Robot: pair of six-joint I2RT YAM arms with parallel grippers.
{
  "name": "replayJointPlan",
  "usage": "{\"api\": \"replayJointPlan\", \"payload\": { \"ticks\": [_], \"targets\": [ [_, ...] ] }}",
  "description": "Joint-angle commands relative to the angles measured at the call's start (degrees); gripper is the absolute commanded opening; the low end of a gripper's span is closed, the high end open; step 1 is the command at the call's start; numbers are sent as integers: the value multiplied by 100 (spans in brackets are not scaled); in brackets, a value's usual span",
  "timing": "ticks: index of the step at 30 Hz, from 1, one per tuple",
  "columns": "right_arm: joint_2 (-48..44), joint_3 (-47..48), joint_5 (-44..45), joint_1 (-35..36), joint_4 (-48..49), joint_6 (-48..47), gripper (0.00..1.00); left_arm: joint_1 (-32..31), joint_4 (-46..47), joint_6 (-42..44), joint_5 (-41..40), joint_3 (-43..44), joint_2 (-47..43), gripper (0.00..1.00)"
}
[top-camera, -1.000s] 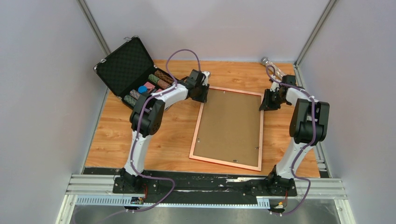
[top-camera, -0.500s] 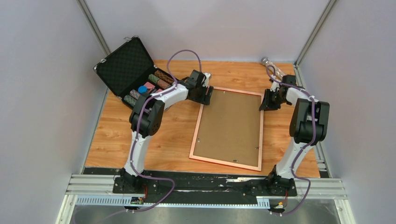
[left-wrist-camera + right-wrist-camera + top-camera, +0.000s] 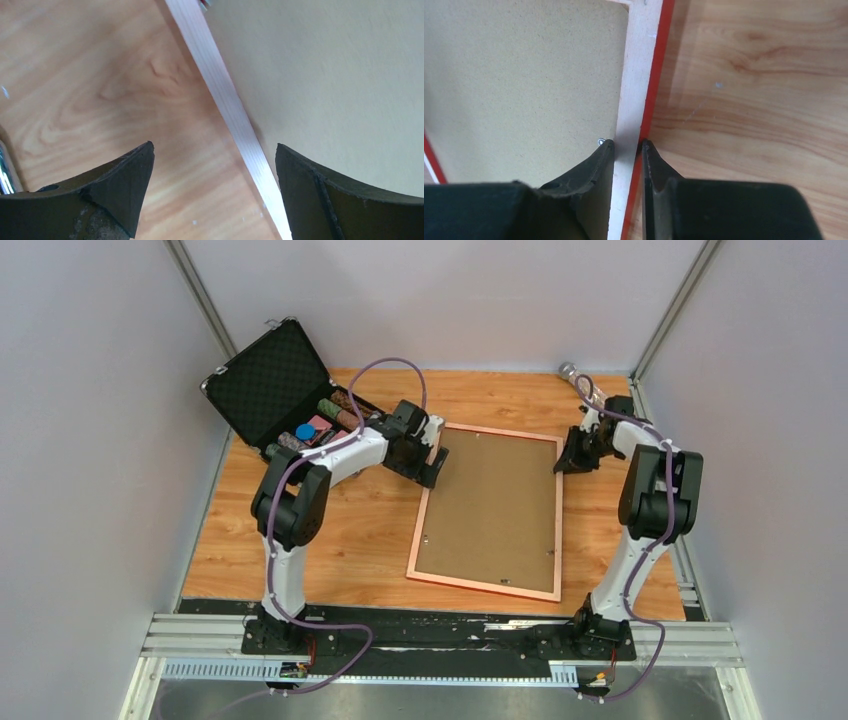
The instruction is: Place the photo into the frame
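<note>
At the table's [image 3: 250,540] far left a black case [image 3: 262,380] stands open, with its foam-lined lid tilted back and dark rolls and 1 blue disc in its tray. Just right of it, the left gripper [image 3: 433,458] hangs by the far left corner of the frame [image 3: 225,100]. Its 2 fingers [image 3: 125,175] are spread wide, and in the wrist view they straddle the frame's pale left rim with 1 finger over bare wood and the other over the board [image 3: 490,505], gripping nothing. The frame lies flat in the middle of the table, pinkish-copper face up, with the brown board filling its opening. Its long axis runs from the near edge toward the back wall, with the far end turned slightly to the right. 1 short side faces the arms' bases and the other faces the wall. A thin red edge shows along the outer side of the right rim in the right wrist view. The right gripper [image 3: 626,147] sits at the far right corner with its 2 fingers [image 3: 601,157] pinched together on that rim, 1 on the board side and 1 on the outer red side. Behind it, in the far right corner of the table, lies a small shiny object [image 3: 572,371], too small to make out.
</note>
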Motion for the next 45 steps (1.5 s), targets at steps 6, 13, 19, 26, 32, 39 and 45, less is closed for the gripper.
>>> {"api": "replayJointPlan", "payload": {
  "ticks": [6, 13, 19, 26, 32, 39, 45],
  "targets": [
    [874, 888, -358, -106, 295, 969, 2, -118, -496, 810, 1339, -803, -971, 100],
    [1079, 1162, -407, -111, 417, 1295, 0, -355, -481, 692, 1371, -1018, -947, 99],
    [1172, 1244, -500, -112, 445, 1359, 0, -385, -540, 394, 1395, -1045, -730, 94],
    [1199, 1209, -606, -121, 454, 1356, 0, -453, -539, 234, 1145, -1178, -732, 90],
    [1177, 1217, -674, -148, 453, 1353, 0, -732, -399, 165, 490, -1425, -918, 88],
    [1149, 1159, -743, -156, 450, 1334, 0, -851, -363, 112, 171, -1473, -917, 85],
    [1113, 1142, -802, -211, 455, 1328, 0, -889, -336, 157, 6, -1539, -931, 81]
  ]
}}
